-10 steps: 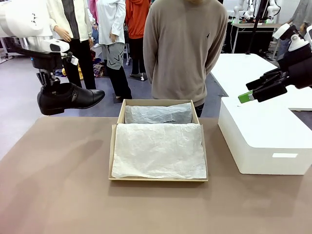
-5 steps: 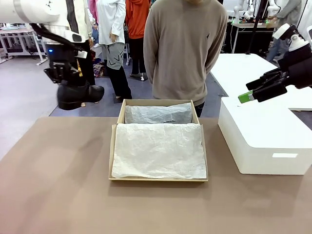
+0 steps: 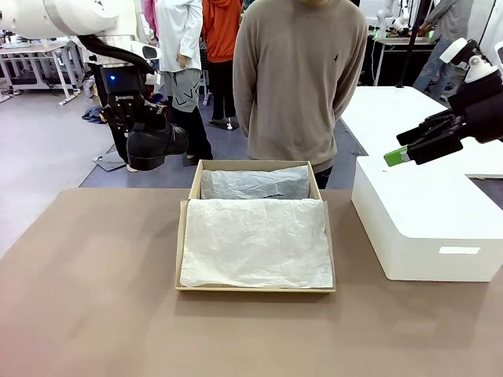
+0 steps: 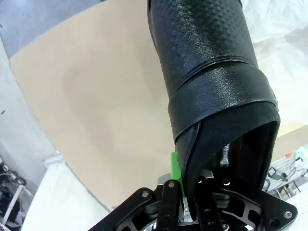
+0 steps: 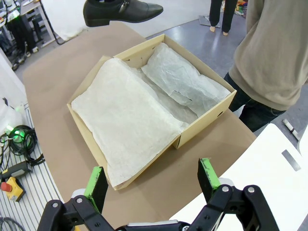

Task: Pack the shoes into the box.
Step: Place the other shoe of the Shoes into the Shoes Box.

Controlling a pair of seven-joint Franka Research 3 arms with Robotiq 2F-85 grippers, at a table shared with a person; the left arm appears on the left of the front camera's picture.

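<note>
Carried rightward and turned, shoe (image 3: 155, 144) hangs just beside box (image 3: 194, 182), pinched at its collar by left gripper (image 4: 185, 185); that thin grip could slip. Idle right gripper (image 3: 402, 147) stands open.

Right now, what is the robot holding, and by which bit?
Left jaws pinch one black shoe by its opening's rim, at the heel. Right jaws hold nothing.

Shoe (image 3: 157, 145) in left claw (image 3: 135, 124) above table's (image 3: 94, 298) far left, box (image 3: 255, 290) mid-table, block (image 3: 424, 228) at right
</note>
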